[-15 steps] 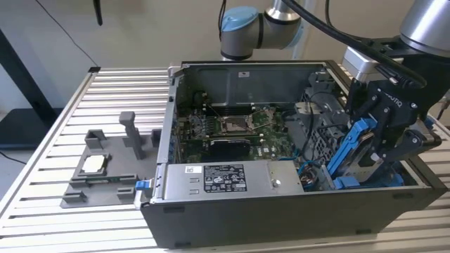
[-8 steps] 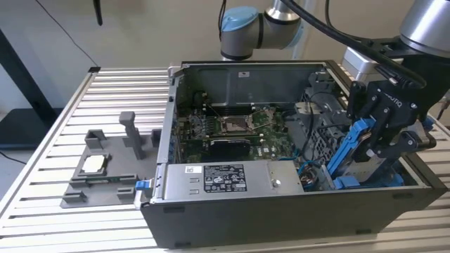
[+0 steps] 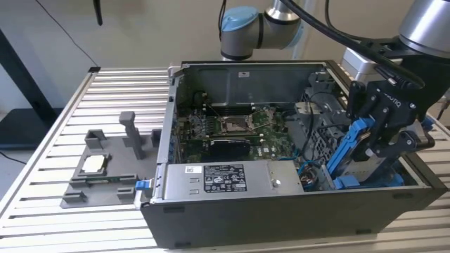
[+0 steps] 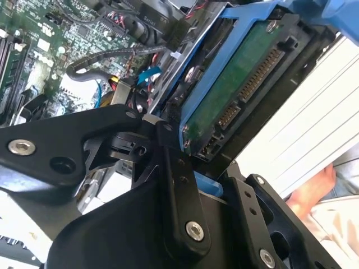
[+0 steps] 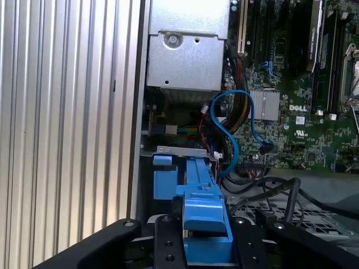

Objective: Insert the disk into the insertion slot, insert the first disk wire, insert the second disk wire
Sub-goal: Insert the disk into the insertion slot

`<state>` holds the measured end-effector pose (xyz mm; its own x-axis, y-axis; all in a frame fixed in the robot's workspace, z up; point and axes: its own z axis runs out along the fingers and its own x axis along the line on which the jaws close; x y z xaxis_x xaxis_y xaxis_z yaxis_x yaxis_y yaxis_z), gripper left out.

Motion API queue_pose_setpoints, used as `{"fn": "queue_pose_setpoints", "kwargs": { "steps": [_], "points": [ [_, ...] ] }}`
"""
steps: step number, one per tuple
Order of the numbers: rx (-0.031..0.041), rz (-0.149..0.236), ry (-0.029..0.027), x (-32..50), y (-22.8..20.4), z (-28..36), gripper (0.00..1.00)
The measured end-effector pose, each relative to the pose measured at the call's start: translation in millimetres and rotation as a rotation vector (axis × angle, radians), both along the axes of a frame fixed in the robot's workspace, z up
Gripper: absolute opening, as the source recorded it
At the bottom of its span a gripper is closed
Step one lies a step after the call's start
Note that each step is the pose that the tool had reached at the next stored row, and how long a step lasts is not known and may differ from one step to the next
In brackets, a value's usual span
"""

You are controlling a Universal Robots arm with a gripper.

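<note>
Black fingers (image 5: 164,246) of the gripper (image 5: 203,244), nearest the first wrist view, are closed on the disk (image 4: 238,92) in its blue carrier. In the exterior view it hangs tilted at three o'clock of the open computer case (image 3: 281,221), its lower end at the insertion slot (image 3: 322,142). Likely hazards: the tilt could jam the carrier against the slot's rails, and the blue cable (image 5: 233,140) looping just beside could be snagged or pinched.

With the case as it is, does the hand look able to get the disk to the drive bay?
Probably yes: the case is open-topped, the hand, shut on the disk, hangs right at the drive bay, and the loose cables lie beside it.
</note>
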<state>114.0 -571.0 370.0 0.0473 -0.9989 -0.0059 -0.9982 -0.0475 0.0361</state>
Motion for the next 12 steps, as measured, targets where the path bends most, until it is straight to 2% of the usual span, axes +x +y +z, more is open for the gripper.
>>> {"fn": "queue_pose_setpoints", "kwargs": {
  "steps": [1,8,9,11,12],
  "points": [
    [0.0022,0.0,0.0,0.0,0.2,0.0,0.33],
    [0.0044,0.0,-0.0001,0.1,0.3,-0.1,0.34],
    [0.0045,0.0,-0.0001,0.1,0.2,0.0,0.4],
    [0.005,0.0,-0.0001,0.0,0.2,0.1,0.4],
    [0.0049,0.0,0.0,0.0,0.1,2.3,0.4]
  ]
}}
